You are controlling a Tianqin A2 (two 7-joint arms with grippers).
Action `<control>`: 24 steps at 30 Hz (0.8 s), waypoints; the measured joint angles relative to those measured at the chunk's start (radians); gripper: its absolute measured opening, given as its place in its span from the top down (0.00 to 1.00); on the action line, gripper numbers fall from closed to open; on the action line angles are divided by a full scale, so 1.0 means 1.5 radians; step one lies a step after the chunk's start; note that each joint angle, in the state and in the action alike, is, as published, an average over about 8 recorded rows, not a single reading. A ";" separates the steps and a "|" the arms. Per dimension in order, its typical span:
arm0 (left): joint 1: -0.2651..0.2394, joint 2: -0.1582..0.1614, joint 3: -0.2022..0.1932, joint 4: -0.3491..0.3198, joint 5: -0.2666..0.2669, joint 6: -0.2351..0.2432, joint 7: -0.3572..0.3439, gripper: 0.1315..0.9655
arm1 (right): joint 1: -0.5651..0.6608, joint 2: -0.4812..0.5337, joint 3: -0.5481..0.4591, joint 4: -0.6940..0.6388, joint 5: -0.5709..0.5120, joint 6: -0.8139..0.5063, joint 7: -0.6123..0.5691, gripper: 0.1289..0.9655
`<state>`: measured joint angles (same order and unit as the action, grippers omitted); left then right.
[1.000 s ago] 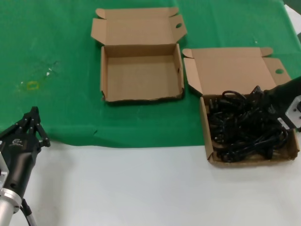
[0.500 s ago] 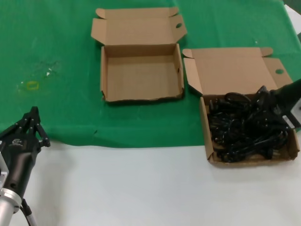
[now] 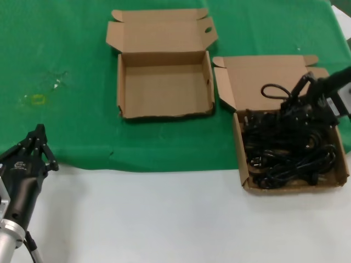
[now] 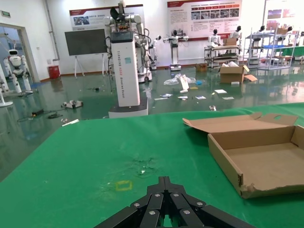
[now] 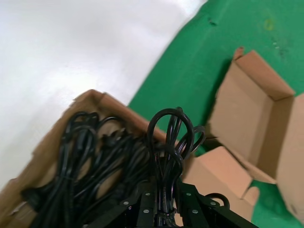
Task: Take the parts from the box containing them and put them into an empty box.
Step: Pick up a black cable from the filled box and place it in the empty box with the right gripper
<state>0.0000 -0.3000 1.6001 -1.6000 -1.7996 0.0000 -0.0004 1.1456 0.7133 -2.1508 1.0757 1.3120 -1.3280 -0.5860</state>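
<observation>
The box with the parts (image 3: 343, 164) sits at the right on the green cloth, holding a tangle of black power cords (image 3: 288, 156). My right gripper (image 3: 296, 107) is shut on one coiled cord (image 3: 272, 90) and holds it just above the pile, over the box's far edge. In the right wrist view the fingers (image 5: 145, 202) clamp the cord's loop (image 5: 168, 137) above the other cords (image 5: 85, 161). The empty box (image 3: 164, 85) lies open to the left, but at the right in the left wrist view (image 4: 266, 161). My left gripper (image 3: 39, 143) is shut, parked at front left.
A green cloth (image 3: 66, 49) covers the far half of the table; the near half is white (image 3: 164, 219). A faint yellow mark (image 3: 37, 99) lies on the cloth at the left. The large lid panel (image 3: 269, 79) lies open behind the cord pile.
My right gripper has risen from the pile and moved a little towards the far edge, lifting one coiled cord whose loop now stands above the other cords. The left arm has not moved.
</observation>
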 joint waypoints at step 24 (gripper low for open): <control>0.000 0.000 0.000 0.000 0.000 0.000 0.000 0.99 | 0.032 -0.153 -0.011 -0.116 0.000 0.135 -0.077 0.91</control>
<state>0.0000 -0.3000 1.6001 -1.6000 -1.7996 0.0000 -0.0004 1.1934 0.4842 -2.1671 0.9020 1.3123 -1.1251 -0.7008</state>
